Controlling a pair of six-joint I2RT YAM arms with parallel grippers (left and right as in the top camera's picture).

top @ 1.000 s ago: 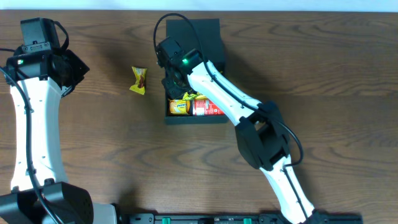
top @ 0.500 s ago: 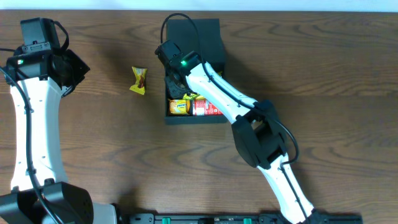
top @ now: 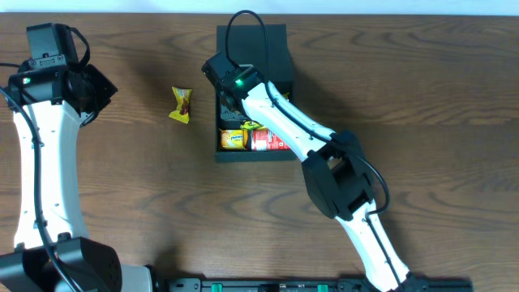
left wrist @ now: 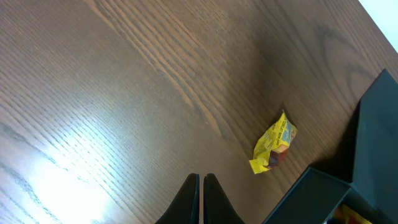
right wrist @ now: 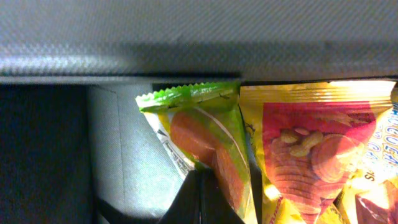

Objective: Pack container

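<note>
The container point(top: 253, 156) is a dark square box at the table's top middle, with its lid point(top: 272, 40) open towards the back. My right gripper point(top: 231, 109) is down inside it, shut against a green and orange snack packet point(right wrist: 199, 130) by the box's inner wall point(right wrist: 186, 37). My right gripper's fingers point(right wrist: 200, 186) press against the packet without gripping it. A yellow packet with a pink panel point(right wrist: 311, 149) lies next to it. My left gripper point(left wrist: 201, 186) is shut and empty above bare table at the far left point(top: 93, 93).
A loose yellow snack packet point(top: 180, 105) lies on the table left of the box, and it also shows in the left wrist view point(left wrist: 273, 149). Inside the box lie a small red can point(top: 272, 142) and a yellow packet point(top: 233, 139).
My right gripper has moved a little to the right in the box, holding nothing. The left arm has not moved.
</note>
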